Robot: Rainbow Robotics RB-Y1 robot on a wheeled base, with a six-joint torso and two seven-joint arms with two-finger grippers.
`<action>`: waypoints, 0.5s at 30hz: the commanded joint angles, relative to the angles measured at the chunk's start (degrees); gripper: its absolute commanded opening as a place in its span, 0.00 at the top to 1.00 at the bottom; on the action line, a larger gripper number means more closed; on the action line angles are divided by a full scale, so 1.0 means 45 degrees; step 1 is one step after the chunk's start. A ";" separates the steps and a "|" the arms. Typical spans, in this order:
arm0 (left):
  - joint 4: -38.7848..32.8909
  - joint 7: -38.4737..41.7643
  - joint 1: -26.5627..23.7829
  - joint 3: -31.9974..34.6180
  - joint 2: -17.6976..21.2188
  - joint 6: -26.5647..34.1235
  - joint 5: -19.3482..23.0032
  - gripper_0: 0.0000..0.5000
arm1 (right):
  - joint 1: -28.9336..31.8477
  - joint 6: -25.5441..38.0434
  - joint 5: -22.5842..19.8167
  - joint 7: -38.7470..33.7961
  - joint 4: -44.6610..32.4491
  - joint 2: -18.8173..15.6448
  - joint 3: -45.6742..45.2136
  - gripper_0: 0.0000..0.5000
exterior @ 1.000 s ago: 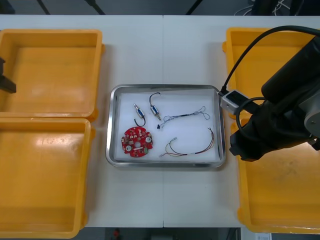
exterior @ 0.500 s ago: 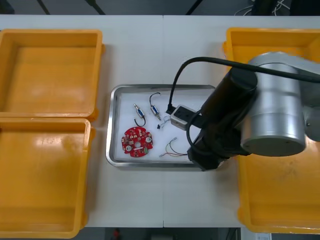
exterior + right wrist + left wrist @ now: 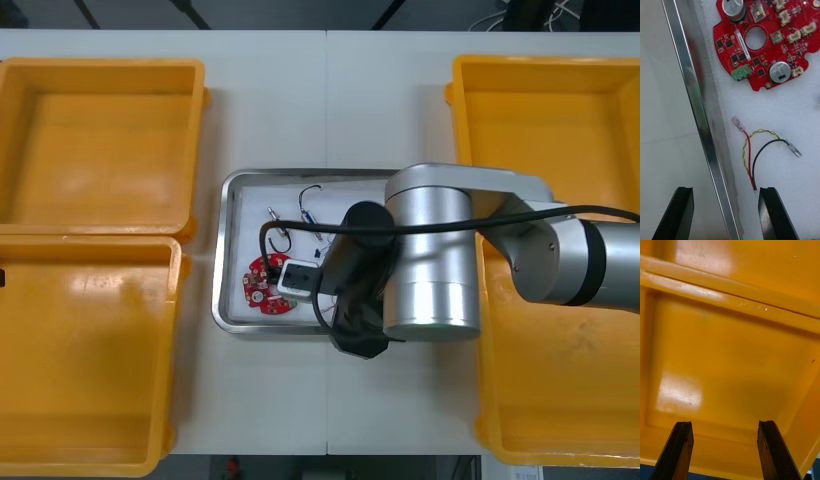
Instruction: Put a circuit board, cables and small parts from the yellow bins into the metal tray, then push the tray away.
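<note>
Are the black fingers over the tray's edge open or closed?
Open. In the right wrist view the right gripper's fingers stand well apart, straddling the metal tray's rim, with nothing clamped between them.

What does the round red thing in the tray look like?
The red circuit board is round with notched edges and a hole in its middle. It carries two silver cylinders, black chips, white connectors and a green block. It lies flat on the white inside of the metal tray. Nothing grips it; the right gripper hangs open nearby.
</note>
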 commanded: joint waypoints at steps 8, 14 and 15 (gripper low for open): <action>-0.0175 -0.3047 0.0027 -0.0589 0.0724 -0.0998 -0.0256 0.00 | -0.0552 -0.0902 0.2344 0.0396 0.0002 0.0947 0.2422 0.00; -0.0175 -0.3379 0.0008 -0.0589 0.0743 -0.0998 0.0096 0.00 | -0.0494 -0.1175 0.2852 0.0337 0.0413 0.1338 0.2793 0.00; -0.0175 -0.3379 0.0008 -0.0589 0.0743 -0.0979 0.0135 0.00 | -0.0494 -0.1195 0.2891 0.0337 0.0452 0.1377 0.2832 0.00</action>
